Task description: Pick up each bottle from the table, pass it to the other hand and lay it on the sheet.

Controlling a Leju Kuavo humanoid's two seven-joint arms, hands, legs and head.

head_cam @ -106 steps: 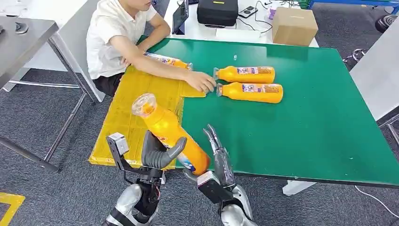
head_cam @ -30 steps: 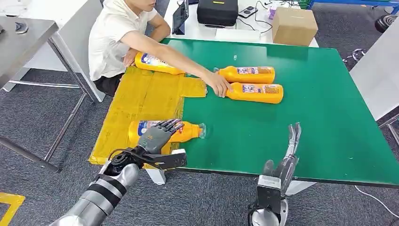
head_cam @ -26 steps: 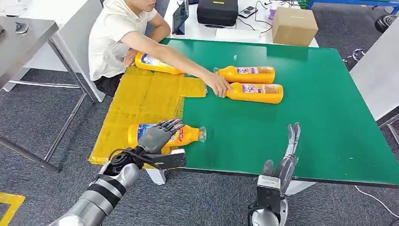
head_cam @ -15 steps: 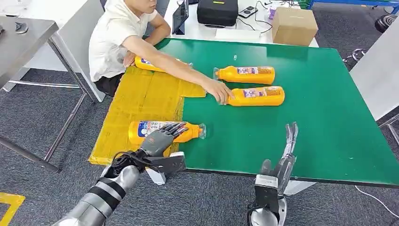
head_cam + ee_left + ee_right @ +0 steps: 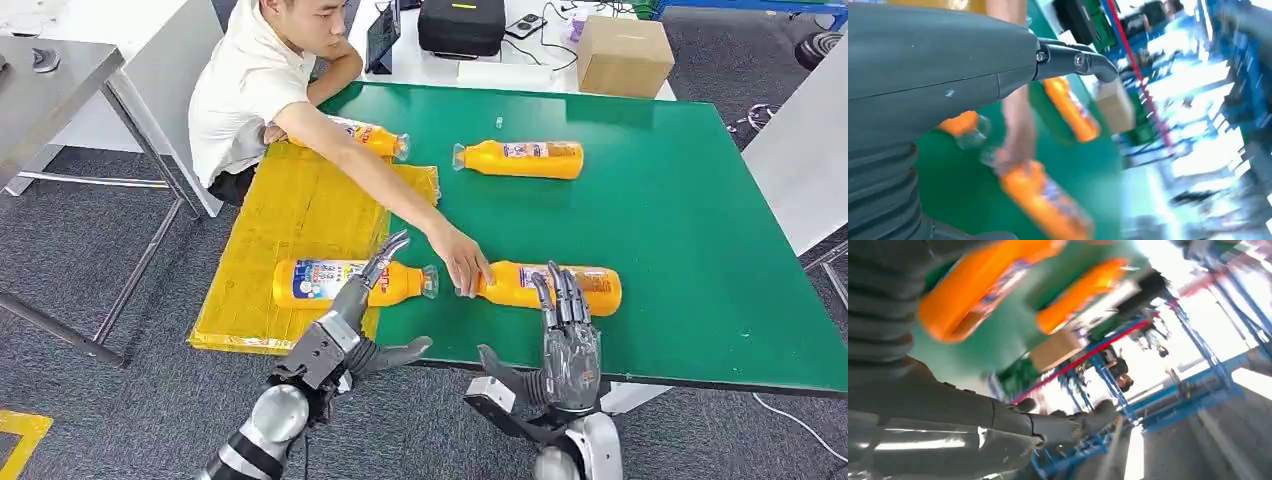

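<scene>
I see my left hand (image 5: 345, 335) empty, fingers spread, just near of the bottle (image 5: 345, 282) lying on the sheet (image 5: 290, 230). My right hand (image 5: 565, 345) is empty too, fingers apart, over the near tabletop (image 5: 690, 220) edge by a second bottle (image 5: 555, 287) that a person's hand (image 5: 465, 268) touches.

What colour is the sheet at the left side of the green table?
The sheet is yellow; the head view shows it best.
</scene>
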